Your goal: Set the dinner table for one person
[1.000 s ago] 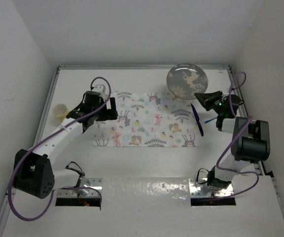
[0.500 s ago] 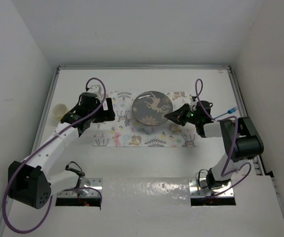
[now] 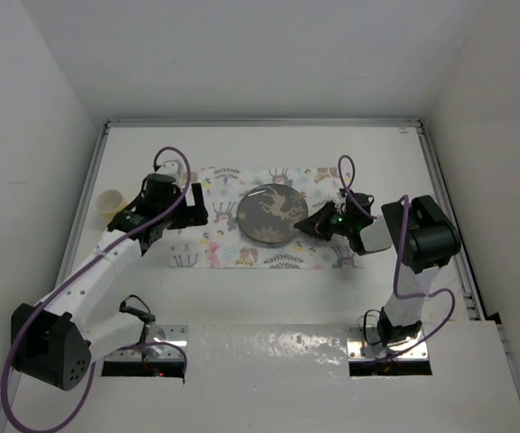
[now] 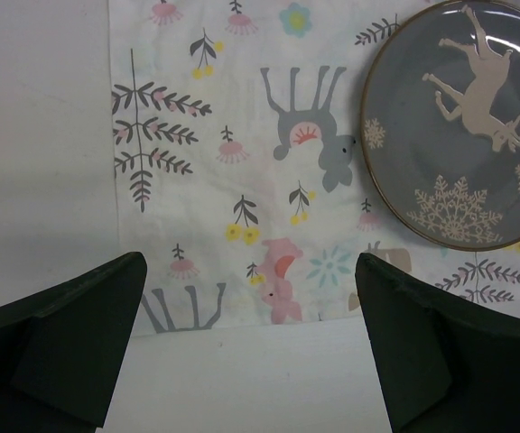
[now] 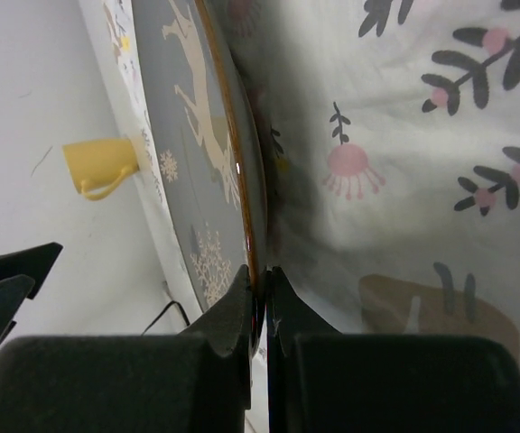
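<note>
A grey plate with a white deer print (image 3: 272,214) is over the middle of the deer-and-leaf placemat (image 3: 228,244), which lies on the white dinner table (image 3: 269,298). My right gripper (image 3: 307,225) is shut on the plate's right rim; in the right wrist view the rim (image 5: 242,180) runs between my fingers (image 5: 233,307). The plate also shows in the left wrist view (image 4: 459,126). My left gripper (image 3: 195,206) is open and empty above the placemat's left end (image 4: 224,180). A yellow cup (image 3: 108,206) stands at the table's left edge, also in the right wrist view (image 5: 102,162).
Thin metal rails (image 3: 260,123) edge the table, with white walls close behind and at both sides. The arm bases (image 3: 147,338) sit at the near edge. Purple cables (image 3: 170,158) loop over both arms.
My right gripper has carried the plate from the far right of the table leftward and down over the middle of the placemat. My left gripper has shifted slightly toward the placemat's left end.
</note>
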`<action>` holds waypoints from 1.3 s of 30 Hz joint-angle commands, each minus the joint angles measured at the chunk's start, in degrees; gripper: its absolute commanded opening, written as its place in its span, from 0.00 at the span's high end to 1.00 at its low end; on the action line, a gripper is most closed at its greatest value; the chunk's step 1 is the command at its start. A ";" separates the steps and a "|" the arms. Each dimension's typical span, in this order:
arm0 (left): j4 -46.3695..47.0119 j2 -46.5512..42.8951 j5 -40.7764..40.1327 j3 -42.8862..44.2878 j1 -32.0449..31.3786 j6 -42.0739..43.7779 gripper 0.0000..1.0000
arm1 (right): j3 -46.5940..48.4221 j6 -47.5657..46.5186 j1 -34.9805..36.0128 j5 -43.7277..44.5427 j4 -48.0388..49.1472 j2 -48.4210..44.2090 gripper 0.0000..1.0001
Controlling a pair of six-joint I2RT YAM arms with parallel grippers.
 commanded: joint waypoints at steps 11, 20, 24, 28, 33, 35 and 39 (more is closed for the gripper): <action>0.75 -2.12 -0.48 -1.15 0.56 -1.73 0.00 | -2.27 -8.93 0.27 0.12 4.67 -0.49 0.51; -4.43 -0.63 -4.42 6.31 0.47 -4.63 0.00 | 4.13 -27.55 -1.14 11.86 -27.73 -13.23 0.34; -10.50 1.83 -8.82 13.86 1.78 -6.12 0.03 | 9.67 -35.99 -1.14 23.65 -47.51 -21.22 0.28; -13.75 2.71 -10.31 18.88 6.95 -5.68 0.10 | 11.96 -39.26 -1.14 31.67 -55.97 -29.65 0.26; -16.39 3.59 -10.06 21.00 19.85 -2.17 0.18 | 13.37 -40.49 -0.96 33.96 -63.09 -35.12 0.26; -17.18 5.16 -12.42 21.52 20.59 -2.17 0.20 | 13.72 -40.75 -0.79 33.35 -65.11 -36.88 0.27; -16.48 8.15 -11.20 23.19 27.42 -2.87 0.26 | 14.42 -41.63 0.27 33.26 -67.31 -39.34 0.28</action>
